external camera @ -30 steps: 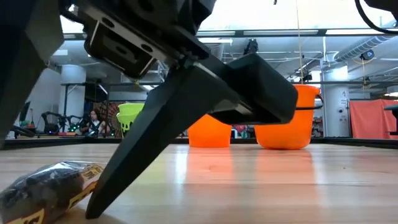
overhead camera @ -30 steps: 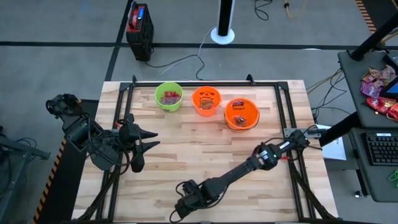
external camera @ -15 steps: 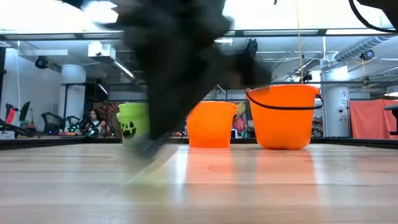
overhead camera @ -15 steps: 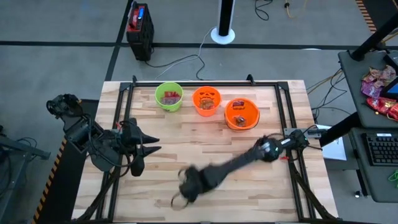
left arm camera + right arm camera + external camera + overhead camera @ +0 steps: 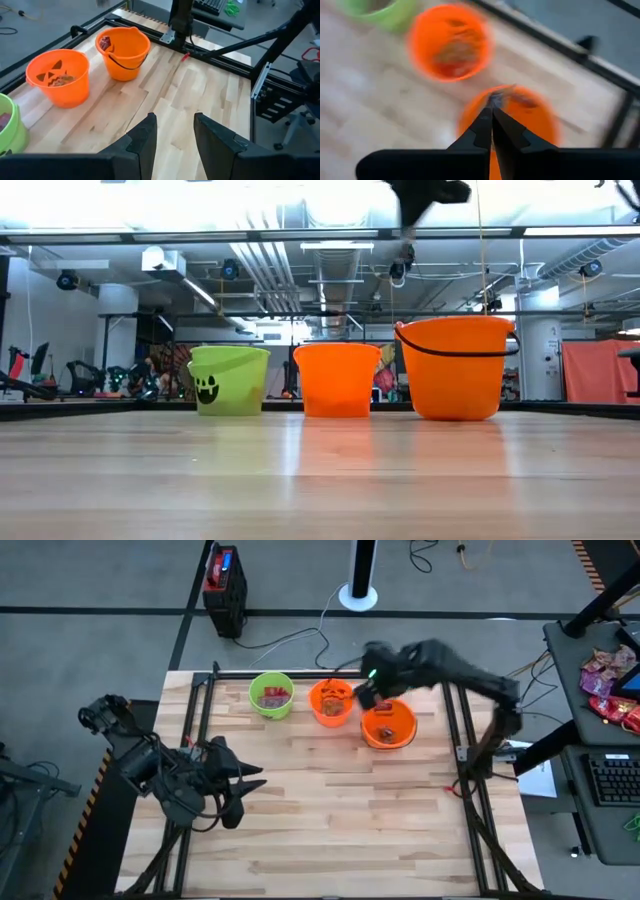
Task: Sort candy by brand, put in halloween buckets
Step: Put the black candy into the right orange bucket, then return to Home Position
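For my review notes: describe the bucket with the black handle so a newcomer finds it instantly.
Along the table's far edge stand three buckets in a row. It is the wide orange bucket at the right end, beside the jack-o'-lantern bucket. Only it has a black handle and a wider mouth.

Overhead cam looks straight down on the whole table (image 5: 330, 810), while the low one sits right at tabletop level, staring across the wood at the 3 buckets and the room behind. Left wrist cam looks out from farther off over the jack-o'-lantern bucket (image 5: 58, 76) and the wider orange bucket (image 5: 123, 52); right wrist cam hangs close above those same 2, so all 4 views share them.
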